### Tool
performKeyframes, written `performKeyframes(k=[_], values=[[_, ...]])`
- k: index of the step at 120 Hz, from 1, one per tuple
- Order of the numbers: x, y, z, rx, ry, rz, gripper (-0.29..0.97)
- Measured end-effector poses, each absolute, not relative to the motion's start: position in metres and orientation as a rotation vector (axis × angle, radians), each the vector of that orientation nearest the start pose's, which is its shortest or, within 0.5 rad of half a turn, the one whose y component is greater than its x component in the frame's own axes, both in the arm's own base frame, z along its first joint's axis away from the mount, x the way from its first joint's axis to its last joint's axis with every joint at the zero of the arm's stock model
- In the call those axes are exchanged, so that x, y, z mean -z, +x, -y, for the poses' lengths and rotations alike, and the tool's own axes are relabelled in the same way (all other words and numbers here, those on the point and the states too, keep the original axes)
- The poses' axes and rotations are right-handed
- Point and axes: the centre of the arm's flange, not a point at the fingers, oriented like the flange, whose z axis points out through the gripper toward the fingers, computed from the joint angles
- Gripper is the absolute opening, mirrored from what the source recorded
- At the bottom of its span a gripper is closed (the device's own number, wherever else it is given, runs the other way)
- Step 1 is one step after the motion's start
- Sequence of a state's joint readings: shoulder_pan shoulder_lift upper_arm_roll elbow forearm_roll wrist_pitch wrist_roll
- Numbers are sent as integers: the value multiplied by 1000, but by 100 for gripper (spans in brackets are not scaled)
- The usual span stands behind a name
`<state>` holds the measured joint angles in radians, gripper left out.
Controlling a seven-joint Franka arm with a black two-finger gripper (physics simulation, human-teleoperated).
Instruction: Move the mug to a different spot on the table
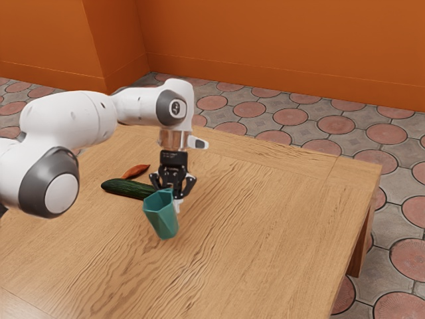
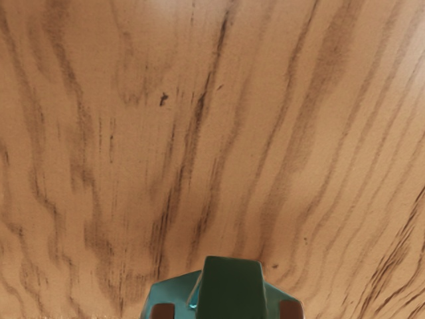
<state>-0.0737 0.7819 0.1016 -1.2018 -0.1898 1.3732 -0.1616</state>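
A teal, faceted mug hangs tilted under my gripper, near the middle of the wooden table. The black fingers are shut on the mug's handle, one on each side of it. I cannot tell whether the mug's base touches the wood or hangs just above it. In the wrist view the top of the mug sits right under the hand, with bare wood grain beyond it.
A dark green cucumber lies just to the exterior view's left of the mug. A small orange-red vegetable lies behind the cucumber. Broad bare wood stretches to the exterior view's right, up to the table's edge.
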Motion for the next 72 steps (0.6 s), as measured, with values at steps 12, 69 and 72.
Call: performKeyframes(k=[12, 69, 72], values=[[-279, 678, 19, -982, -3036, 320, 2], [-269, 685, 2, -972, -3029, 384, 2], [-268, 685, 1, -972, -3028, 386, 2]])
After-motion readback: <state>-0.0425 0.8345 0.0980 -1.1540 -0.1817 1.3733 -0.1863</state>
